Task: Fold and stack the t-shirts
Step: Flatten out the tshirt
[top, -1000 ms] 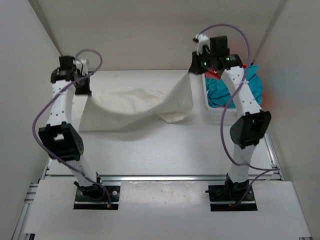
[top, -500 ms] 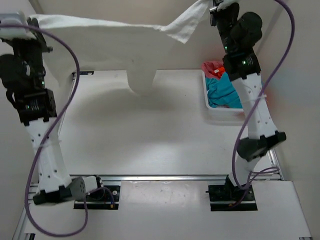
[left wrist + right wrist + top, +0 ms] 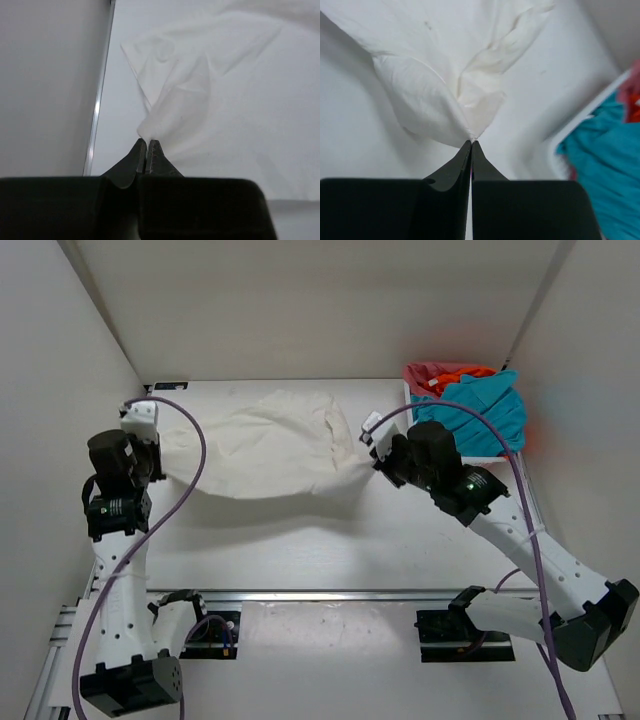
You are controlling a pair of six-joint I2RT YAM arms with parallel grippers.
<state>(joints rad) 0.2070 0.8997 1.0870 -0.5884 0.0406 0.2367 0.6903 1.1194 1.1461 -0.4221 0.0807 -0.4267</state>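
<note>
At the left edge of the pale tabletop (image 3: 300,545), the left end effector (image 3: 146,146) is seen pressed together on a pinched corner of the white cloth short-sleeved t-shirt (image 3: 265,445). The shirt is spread, rumpled, across the far half of the tabletop, from the left edge to just right of centre. Its near edge is held up between the 2 end effectors, and a shadow is cast beneath it. Right of centre, the right end effector (image 3: 471,145) is clamped on a gathered fold at the shirt's opposite side. In the far right corner a white plastic mesh basket (image 3: 413,418) is set. A pinkish-red cloth t-shirt (image 3: 428,373), a bright orange cloth t-shirt (image 3: 470,371) and a teal-blue cloth t-shirt (image 3: 487,412) are heaped in it, with the teal-blue one nearest and draped over the rim.
</note>
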